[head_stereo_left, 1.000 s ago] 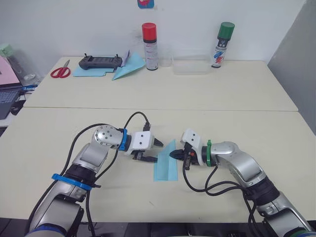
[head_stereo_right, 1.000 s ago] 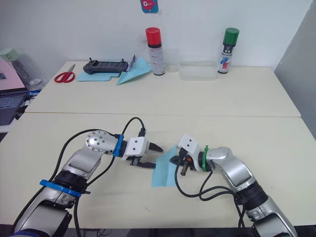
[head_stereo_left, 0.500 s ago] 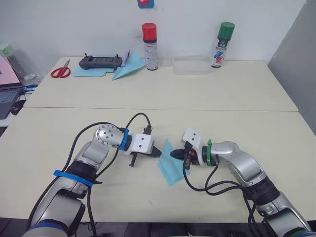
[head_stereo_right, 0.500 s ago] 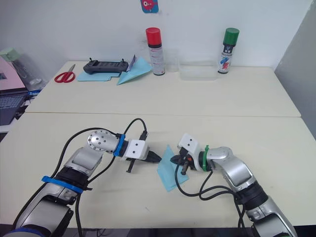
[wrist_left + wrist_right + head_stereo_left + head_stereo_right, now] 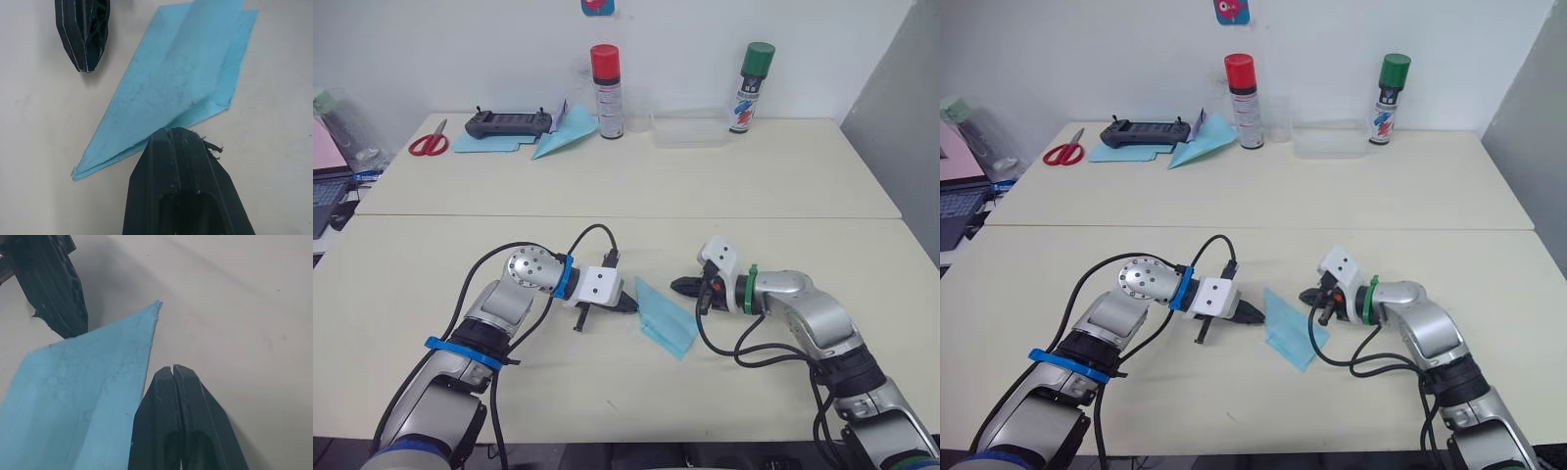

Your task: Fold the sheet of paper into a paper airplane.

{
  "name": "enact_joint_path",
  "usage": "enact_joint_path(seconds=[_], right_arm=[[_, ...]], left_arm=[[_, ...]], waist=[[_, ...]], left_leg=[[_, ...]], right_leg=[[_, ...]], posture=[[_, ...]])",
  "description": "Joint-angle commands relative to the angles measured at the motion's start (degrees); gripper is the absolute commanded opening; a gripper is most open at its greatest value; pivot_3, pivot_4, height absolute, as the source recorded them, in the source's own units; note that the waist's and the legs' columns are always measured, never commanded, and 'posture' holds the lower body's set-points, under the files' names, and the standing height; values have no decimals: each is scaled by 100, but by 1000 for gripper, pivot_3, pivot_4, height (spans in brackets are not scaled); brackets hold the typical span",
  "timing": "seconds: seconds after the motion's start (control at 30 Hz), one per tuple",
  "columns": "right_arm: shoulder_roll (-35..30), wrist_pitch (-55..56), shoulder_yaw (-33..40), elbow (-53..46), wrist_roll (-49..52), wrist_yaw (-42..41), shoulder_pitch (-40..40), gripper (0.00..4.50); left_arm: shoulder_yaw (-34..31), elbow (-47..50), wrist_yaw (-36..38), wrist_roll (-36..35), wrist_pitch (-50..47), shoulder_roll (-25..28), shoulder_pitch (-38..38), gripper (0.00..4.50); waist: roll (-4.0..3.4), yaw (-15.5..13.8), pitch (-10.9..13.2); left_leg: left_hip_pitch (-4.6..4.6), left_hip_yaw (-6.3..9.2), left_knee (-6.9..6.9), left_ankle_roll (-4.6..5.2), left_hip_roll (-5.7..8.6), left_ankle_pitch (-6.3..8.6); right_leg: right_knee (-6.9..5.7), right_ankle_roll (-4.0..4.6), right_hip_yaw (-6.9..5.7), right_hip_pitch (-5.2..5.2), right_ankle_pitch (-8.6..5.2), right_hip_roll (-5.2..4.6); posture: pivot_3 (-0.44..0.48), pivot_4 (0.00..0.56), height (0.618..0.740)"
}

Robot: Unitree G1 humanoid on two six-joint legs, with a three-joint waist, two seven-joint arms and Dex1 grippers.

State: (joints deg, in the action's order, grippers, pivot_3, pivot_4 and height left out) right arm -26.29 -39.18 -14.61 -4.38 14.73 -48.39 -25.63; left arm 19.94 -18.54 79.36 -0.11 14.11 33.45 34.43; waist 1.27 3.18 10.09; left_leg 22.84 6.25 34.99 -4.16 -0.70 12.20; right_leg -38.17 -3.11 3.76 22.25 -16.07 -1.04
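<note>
Light-blue sheet of paper (image 5: 664, 318), plain, lies on the cream table (image 5: 607, 382) at centre frame. Both end effectors have black fingers: left end effector (image 5: 628, 305), right end effector (image 5: 679, 285). At the upper left sit red-handled scissors (image 5: 429, 142). Upper centre stand a red-capped spray can (image 5: 606, 78) and a green-capped spray can (image 5: 752, 88).

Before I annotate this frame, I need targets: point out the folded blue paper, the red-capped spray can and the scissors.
folded blue paper (image 5: 664, 316), left eye view, middle of its top layer.
red-capped spray can (image 5: 606, 93), left eye view, on the can body.
scissors (image 5: 429, 143), left eye view, red handle loops.
</note>
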Motion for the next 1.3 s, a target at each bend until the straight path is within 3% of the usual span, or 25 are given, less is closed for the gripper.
enact_joint_path(seconds=[0.03, 0.23, 0.47, 0.57, 0.9, 1.3], right_arm=[[-77, 133, 100, -270, 7, 9, 7, 0], [-294, 347, 433, -418, 174, -54, 73, 0], [-371, 192, 580, -747, 365, -50, 212, 0], [-348, 200, 524, -783, 374, -67, 274, 0], [-842, -61, 415, -1580, 675, -550, 628, 0], [-927, -376, 537, -2036, 948, -341, 782, 0]], left_arm=[[-72, 219, -155, 89, -292, 93, 158, 67], [-218, 839, -160, -26, -1076, 389, 109, 67], [-414, 1530, 7, -517, -1123, 629, -244, 67], [-389, 1449, 132, -550, -678, 745, -307, 661], [-209, 653, -286, -217, 327, 233, -125, 3592], [13, -175, -551, 151, 819, -255, 205, 3592]], waist=[[0, 0, 0], [0, 4, 0], [0, 4, 1], [0, 2, 1], [1, -33, 3], [1, -35, 2]], left_leg=[[0, 0, 0, 0, 0, 0], [1, 1, 0, 0, 0, 0], [0, 1, 0, 0, -1, 0], [0, 0, 1, 0, -1, 0], [3, 0, 3, 0, 1, 0], [2, 0, 8, 0, 1, 0]], right_leg=[[0, 0, 0, 0, 0, 0], [0, 0, 0, 0, 0, 0], [-3, 0, 0, 0, 0, 0], [-2, 0, 0, 0, 0, 0], [0, 1, 0, -1, 0, -2], [-2, -1, 0, -3, 0, 0]], posture=[[0, 150, 740], [0, 150, 740], [0, 150, 740], [0, 150, 740], [0, 150, 740], [0, 150, 740]])
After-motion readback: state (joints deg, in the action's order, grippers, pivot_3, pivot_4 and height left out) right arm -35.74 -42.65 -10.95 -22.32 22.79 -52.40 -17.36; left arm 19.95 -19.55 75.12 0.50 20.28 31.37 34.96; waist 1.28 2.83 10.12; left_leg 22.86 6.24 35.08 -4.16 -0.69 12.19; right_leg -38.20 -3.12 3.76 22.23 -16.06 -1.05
